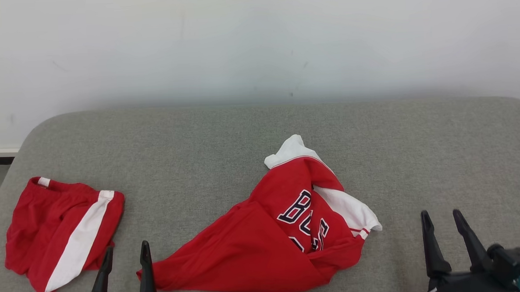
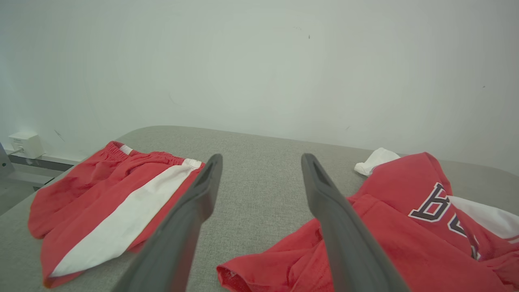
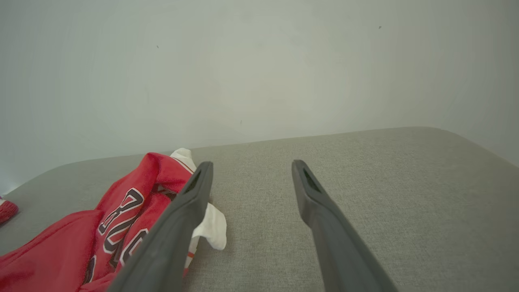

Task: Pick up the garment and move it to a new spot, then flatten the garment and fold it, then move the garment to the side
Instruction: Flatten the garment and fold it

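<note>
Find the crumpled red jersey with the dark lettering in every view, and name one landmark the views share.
Head view: the red jersey lies lower centre on the grey padded surface.
Left wrist view: the jersey is at lower right, running off the right edge.
Right wrist view: the jersey is at lower left.
Shared landmark: its white sleeve tip, nearest the white wall.

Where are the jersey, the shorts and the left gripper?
jersey [image 1: 242,252]: head view, plain red lower panel.
shorts [image 1: 77,241]: head view, white side stripe.
left gripper [image 1: 127,247]: head view, midway between its open fingertips.
</note>
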Controlling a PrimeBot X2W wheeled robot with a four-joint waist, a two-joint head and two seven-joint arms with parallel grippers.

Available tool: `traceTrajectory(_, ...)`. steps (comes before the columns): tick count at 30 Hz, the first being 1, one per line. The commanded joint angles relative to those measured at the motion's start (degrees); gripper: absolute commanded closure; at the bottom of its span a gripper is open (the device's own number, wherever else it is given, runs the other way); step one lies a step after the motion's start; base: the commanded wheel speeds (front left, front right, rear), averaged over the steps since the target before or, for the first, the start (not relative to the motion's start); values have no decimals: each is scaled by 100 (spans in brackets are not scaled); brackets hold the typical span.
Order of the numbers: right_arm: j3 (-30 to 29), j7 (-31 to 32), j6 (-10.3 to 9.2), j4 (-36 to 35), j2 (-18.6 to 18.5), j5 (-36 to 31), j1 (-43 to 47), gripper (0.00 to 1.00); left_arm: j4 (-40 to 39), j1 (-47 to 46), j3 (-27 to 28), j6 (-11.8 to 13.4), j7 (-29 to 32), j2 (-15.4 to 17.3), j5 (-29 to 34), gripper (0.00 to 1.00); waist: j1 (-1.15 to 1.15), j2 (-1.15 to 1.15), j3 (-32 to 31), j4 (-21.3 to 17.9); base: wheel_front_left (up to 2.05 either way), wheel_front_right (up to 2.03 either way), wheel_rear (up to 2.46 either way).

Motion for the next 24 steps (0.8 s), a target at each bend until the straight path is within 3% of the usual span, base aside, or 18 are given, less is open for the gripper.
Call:
traceTrajectory(1, -26, -5, -11, -34, 29, -40, 53, 0, -21, 45, 2, -26, -20, 2, 59, 0, 0, 0, 3, -11, 0, 0, 0)
traceTrajectory(9, -74, 24, -11, -74, 209, -63, 298, 0, -25, 118, -46, -21, -20, 2, 68, 0, 0, 0, 14, -61, 0, 0, 0)
traceTrajectory(17, 364, 397, -11, 210, -77, -165, -398, 0, 31, -33, -194, -7, -20, 3, -48, 0, 0, 0, 65, 180, 0, 0, 0)
traceTrajectory(24, 656, 779, -11, 1061, -271, -263, -1292, 0, 32, -128, -312, 52, -20, 3, -144, 0, 0, 0, 245, 536, 0, 0, 0)
